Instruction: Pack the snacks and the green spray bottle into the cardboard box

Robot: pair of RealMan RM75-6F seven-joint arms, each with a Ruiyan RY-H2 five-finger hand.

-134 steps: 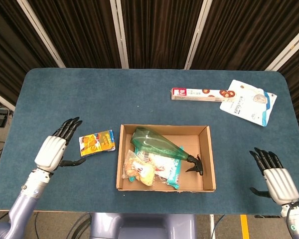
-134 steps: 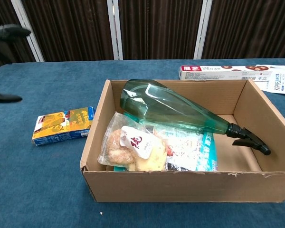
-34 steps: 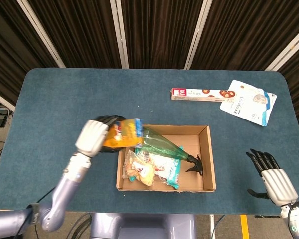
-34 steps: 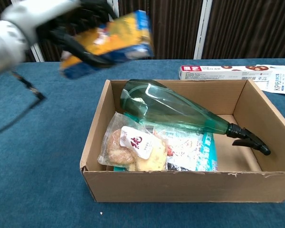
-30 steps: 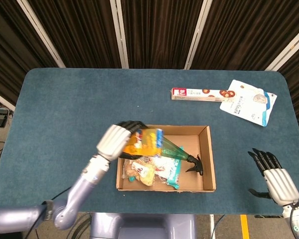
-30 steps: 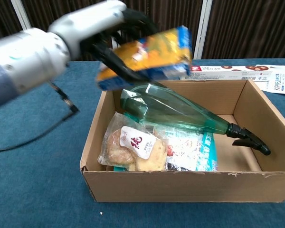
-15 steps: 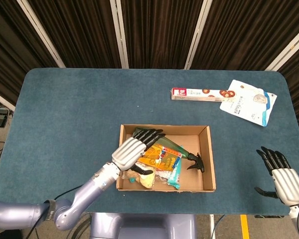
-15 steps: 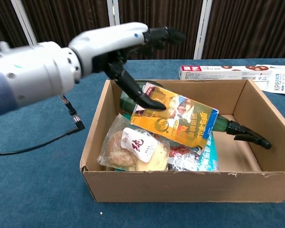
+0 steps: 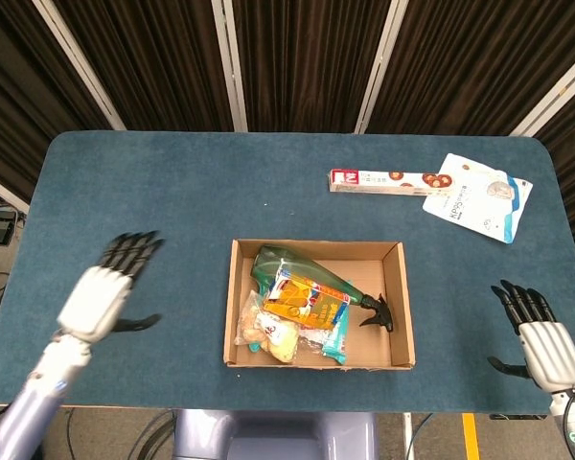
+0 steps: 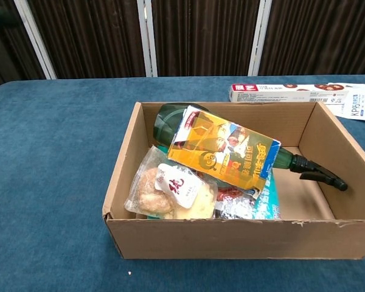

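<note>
Two robot hands frame the scene, both empty with fingers spread apart. The left robot hand [image 9: 101,292] hovers over the blue surface [image 9: 172,201] at about nine o'clock from the cardboard box [image 9: 398,307], well apart from it, which reads as a hand with nothing to carry just now. The box sits near the front middle of the surface, open side up so things can be dropped in from above. Inside I count one green spray bottle [image 9: 268,261] lying on its side, its base toward eleven o'clock and its black trigger [image 9: 376,311] toward four o'clock; laid flat like that it fits below the walls. One orange snack box [image 10: 224,152] rests tilted across the bottle, propped up by it rather than flat on the floor. One clear bag of pastries [image 10: 167,191] fills the corner at seven o'clock, and one teal-edged packet [image 10: 267,198] peeks out beneath the orange box. At one o'clock from the cardboard box, well apart near the far edge, lie one long biscuit carton [image 9: 383,180] and one white pouch [image 9: 479,196], touching each other; judging by the task, these two are yet to be packed. The right robot hand [image 9: 541,340] waits at three o'clock, holding nothing.
</note>
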